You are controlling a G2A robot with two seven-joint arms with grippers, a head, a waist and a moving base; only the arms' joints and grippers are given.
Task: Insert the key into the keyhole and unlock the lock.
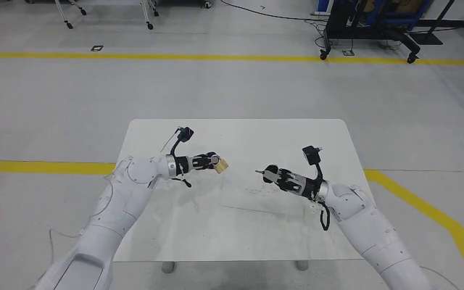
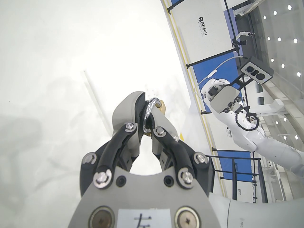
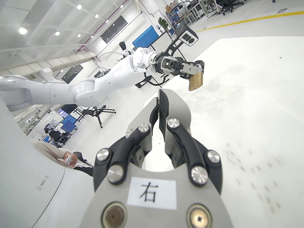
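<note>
The left gripper (image 1: 212, 160) is clenched on the shackle of the padlock (image 1: 221, 166), and the brass body hangs above the table (image 1: 304, 138). To the padlock's right and apart from it, the right gripper (image 1: 269, 174) pinches the key (image 1: 258, 172), whose tip points toward the padlock.

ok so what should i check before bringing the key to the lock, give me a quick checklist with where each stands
1. Padlock gripped by the left tool: ok, its shackle is clamped between the fingers.
2. Padlock off the table: ok, it hangs in the air above it.
3. Key seated in the right tool: cannot tell, the jaws are pressed together and only a thin tip shows in the top view.
4. Keyhole turned toward the right tool: cannot tell, no keyhole is visible.
5. Tools close enough to insert: not ok, there is a gap between the padlock and the right tool.
</note>
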